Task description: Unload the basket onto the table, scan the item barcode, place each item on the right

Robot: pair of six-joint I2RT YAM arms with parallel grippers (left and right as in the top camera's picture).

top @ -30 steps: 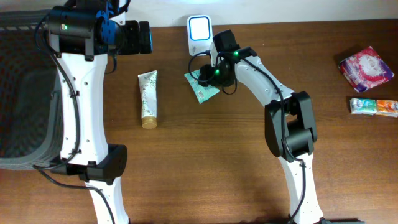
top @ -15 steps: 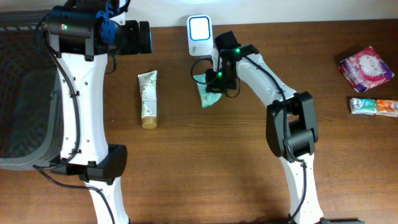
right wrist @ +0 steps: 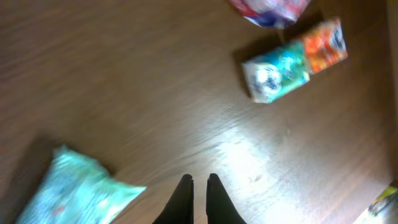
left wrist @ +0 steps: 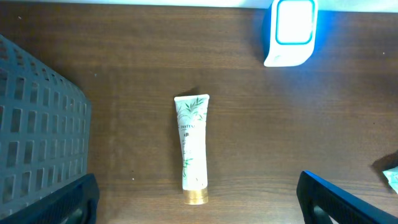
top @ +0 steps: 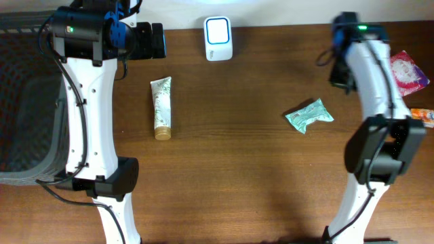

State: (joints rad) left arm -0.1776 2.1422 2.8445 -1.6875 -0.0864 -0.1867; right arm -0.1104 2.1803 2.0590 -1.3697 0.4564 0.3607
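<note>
Noted right end effector (right wrist: 199, 199) pressed together, pinching nothing, over bench (top: 244, 176) at far right. Logged left end effector (top: 157, 41) spread wide, far left. Found teal packet (top: 309, 116) loose right of centre, well apart from scanner (top: 218, 29) at far edge. For pickup, probably best: open wide before descending, pinch across short side, present barcode squarely to scanner.

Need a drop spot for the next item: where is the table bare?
Bare wood runs between the tube and the green packet, in front of the scanner. Crowded: the right edge, with the pink packet and the orange-blue pack; the basket fills the left.
</note>
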